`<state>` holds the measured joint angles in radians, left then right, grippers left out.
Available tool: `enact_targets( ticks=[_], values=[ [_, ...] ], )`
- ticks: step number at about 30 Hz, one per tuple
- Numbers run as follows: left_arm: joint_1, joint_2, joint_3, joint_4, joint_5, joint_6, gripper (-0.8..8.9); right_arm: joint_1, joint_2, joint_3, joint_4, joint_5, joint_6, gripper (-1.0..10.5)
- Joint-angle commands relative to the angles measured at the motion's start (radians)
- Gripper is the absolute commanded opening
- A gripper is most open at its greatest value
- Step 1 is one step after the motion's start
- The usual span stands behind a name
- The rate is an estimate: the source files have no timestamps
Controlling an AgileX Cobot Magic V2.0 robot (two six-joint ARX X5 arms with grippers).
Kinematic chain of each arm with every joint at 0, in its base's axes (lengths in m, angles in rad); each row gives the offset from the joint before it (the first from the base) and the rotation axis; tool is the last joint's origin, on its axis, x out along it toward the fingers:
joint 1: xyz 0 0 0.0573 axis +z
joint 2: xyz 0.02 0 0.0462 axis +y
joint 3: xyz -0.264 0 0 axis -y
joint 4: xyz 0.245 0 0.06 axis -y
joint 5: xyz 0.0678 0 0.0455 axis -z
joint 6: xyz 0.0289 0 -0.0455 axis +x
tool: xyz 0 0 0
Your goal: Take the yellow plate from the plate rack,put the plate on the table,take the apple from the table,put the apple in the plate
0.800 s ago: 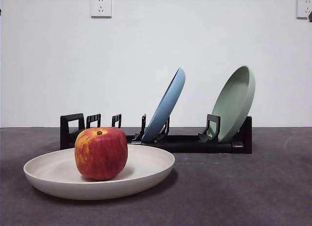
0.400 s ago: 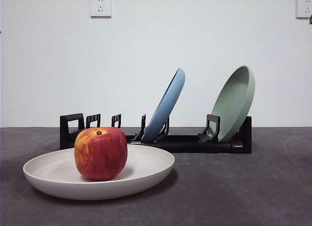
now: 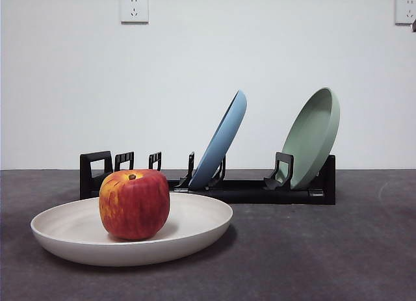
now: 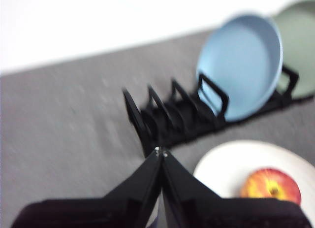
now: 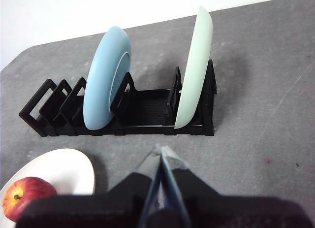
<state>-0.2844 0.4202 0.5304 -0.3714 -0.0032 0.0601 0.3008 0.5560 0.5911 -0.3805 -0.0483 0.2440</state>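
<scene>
The cream yellow plate lies flat on the table at the near left, with the red apple resting inside it. Behind stands the black plate rack. In the left wrist view my left gripper is shut and empty, raised above the table beside the yellow plate and the apple. My right gripper is shut and empty too, hovering in front of the plate rack; the yellow plate and the apple show at that view's corner.
A light blue plate and a pale green plate lean upright in the rack. Several rack slots at the left end hold nothing. A white wall with two sockets stands behind the table.
</scene>
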Motion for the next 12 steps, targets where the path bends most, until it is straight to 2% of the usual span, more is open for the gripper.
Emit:
enact_targets(
  ticks=[1, 4, 9, 12],
  values=[
    [0.039, -0.058, -0.020, 0.036, 0.013, 0.028, -0.02, 0.001, 0.000, -0.005, 0.005, 0.003, 0.009, 0.0],
    [0.101, -0.115, -0.084, 0.111, 0.014, 0.034, -0.02, 0.001, 0.000, -0.005, 0.005, 0.002, 0.009, 0.0],
    [0.196, -0.212, -0.235, 0.194, 0.109, 0.033, -0.02, 0.001, 0.000, -0.005, 0.005, 0.003, 0.009, 0.0],
    [0.225, -0.258, -0.323, 0.240, 0.116, 0.025, -0.02, 0.001, 0.000, -0.005, 0.005, 0.002, 0.009, 0.0]
  ],
)
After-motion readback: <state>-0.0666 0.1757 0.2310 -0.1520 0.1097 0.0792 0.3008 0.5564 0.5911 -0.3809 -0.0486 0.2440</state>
